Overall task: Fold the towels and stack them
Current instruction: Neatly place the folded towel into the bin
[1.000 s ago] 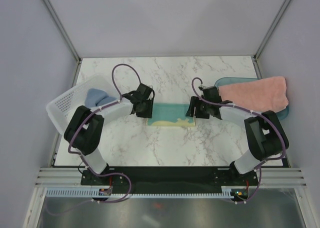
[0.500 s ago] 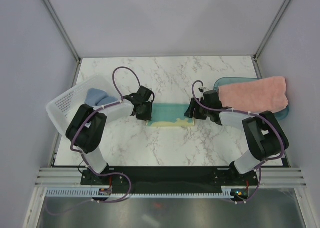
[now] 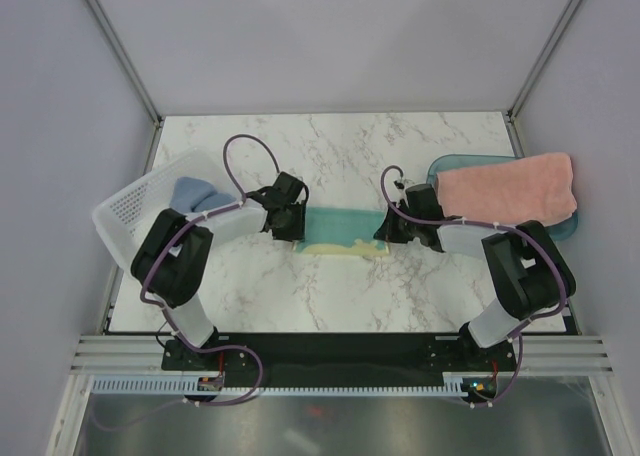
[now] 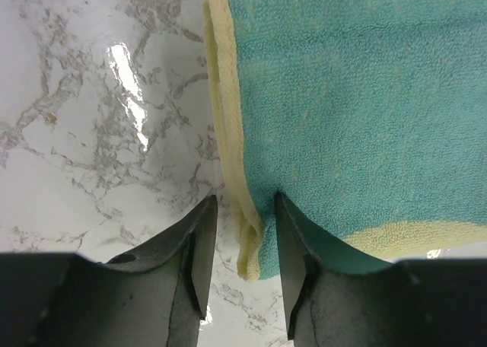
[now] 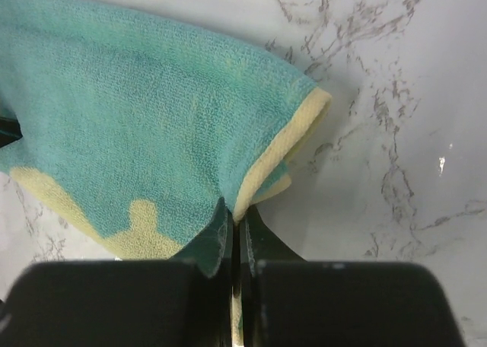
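Observation:
A pale-yellow-and-teal towel lies folded into a strip mid-table. My right gripper is shut on the yellow hem of its right end; from above that gripper sits at the strip's right edge. My left gripper is open astride the strip's left corner, whose yellow hem hangs loose between the fingers. From above, the left gripper is at the strip's left end. A salmon-pink towel lies over the teal tray. A small blue-grey towel sits in the basket.
The white perforated basket is tipped at the table's left edge. The teal translucent tray stands at the right edge under the pink towel. Bare marble table lies behind and in front of the strip.
My right gripper has gone from open to shut on the towel's right hem. Both grippers have sunk slightly towards the table.

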You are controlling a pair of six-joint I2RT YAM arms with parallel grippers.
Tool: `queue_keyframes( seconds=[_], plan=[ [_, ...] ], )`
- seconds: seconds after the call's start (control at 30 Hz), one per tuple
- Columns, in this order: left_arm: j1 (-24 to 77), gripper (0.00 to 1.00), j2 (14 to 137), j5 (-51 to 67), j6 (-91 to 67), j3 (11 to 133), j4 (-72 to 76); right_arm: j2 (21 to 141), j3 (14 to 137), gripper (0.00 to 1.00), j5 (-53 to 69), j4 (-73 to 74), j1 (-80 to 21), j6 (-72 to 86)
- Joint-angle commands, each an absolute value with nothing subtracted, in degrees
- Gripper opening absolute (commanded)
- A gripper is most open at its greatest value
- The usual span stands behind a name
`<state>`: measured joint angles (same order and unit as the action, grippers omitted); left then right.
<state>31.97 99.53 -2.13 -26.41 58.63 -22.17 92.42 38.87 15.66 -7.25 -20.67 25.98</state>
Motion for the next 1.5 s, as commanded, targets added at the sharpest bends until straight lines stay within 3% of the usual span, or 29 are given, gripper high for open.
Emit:
queue_keyframes(
  seconds=[0.0,0.27,0.57,1.1,1.27,1.47],
  plan=[
    [31.99,0.46,97.22,-0.26,-29.44,57.56,-22.85,91.58,41.21,0.00,17.49,-2.21,-20.92,22.51],
    [31.47,0.53,85.27,-3.86,-25.94,69.24,-36.38,86.84,51.57,0.00,10.12,13.33,-20.65,17.05],
    [28.57,0.57,73.75,-8.79,-21.36,68.56,-39.55,87.63,66.25,0.00,1.33,29.43,-20.04,10.65],
    [28.48,0.63,73.74,-0.80,-18.46,64.78,-37.44,89.47,83.58,0.00,-6.41,46.66,-6.42,-5.97],
    [28.48,0.77,73.83,-0.26,-18.11,64.51,-37.35,91.75,86.57,0.00,-7.30,46.93,-1.94,-9.40],
    [28.48,0.80,72.77,-0.44,-18.28,64.16,-37.09,94.74,89.64,0.00,-8.26,47.02,4.91,-12.92]
  ],
)
